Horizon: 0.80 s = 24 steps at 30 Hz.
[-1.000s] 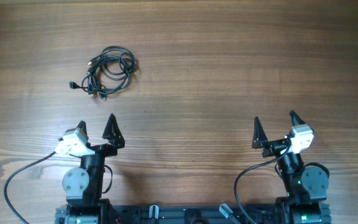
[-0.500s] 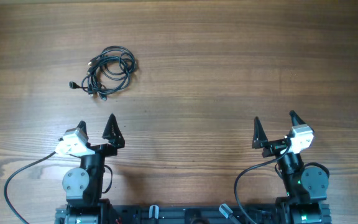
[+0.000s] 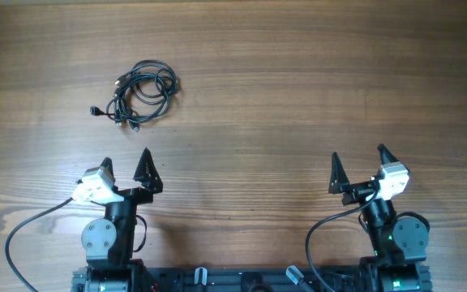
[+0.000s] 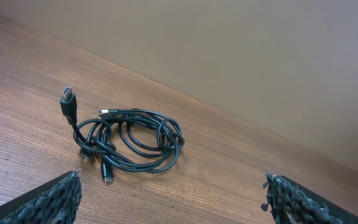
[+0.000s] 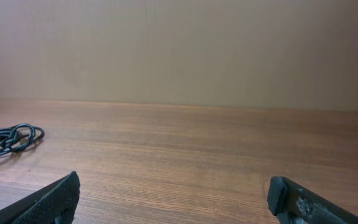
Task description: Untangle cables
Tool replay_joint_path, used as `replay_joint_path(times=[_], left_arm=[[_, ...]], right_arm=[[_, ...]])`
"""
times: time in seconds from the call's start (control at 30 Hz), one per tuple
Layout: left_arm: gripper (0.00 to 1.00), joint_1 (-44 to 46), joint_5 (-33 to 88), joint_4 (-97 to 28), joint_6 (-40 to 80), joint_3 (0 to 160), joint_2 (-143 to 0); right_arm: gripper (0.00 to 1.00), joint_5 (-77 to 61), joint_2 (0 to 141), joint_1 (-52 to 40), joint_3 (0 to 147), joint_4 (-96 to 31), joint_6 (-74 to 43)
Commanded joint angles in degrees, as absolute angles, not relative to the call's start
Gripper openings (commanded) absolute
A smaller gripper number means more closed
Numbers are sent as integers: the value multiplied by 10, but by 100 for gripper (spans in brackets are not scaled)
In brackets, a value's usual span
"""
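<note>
One tangled bundle of thin black cables (image 3: 142, 91) lies on the desk (image 3: 298, 97), far-left of centre, ahead of the left end effector (image 3: 126, 158) and well apart from it. How many cords make up the bundle is hard to make out, since the loops overlap. The left wrist view shows at least three plug ends sticking out, one larger than the others. There are two end effectors. Left and right end effector (image 3: 357, 152) both hover above the desk near its front edge, fingers spread wide, holding nothing. In the right wrist view the bundle is cut off at the left edge.
</note>
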<state>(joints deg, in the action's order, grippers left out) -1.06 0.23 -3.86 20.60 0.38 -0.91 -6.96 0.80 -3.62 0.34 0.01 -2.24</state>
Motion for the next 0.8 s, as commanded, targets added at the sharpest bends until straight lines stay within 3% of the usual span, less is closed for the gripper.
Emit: replay_joint_path(times=[0.0,0.67,0.77], left_arm=[[100,-7,-5,-42,198,3,-11],[100,-8,-14,-25,199,3,-11],[100,-7,33,-5,199,25,-11]], right_arm=[[100,-58,9,-39,3,3,-15],[100,-58,9,-39,3,3,-15],[100,-58,9,-39,3,3,-15]])
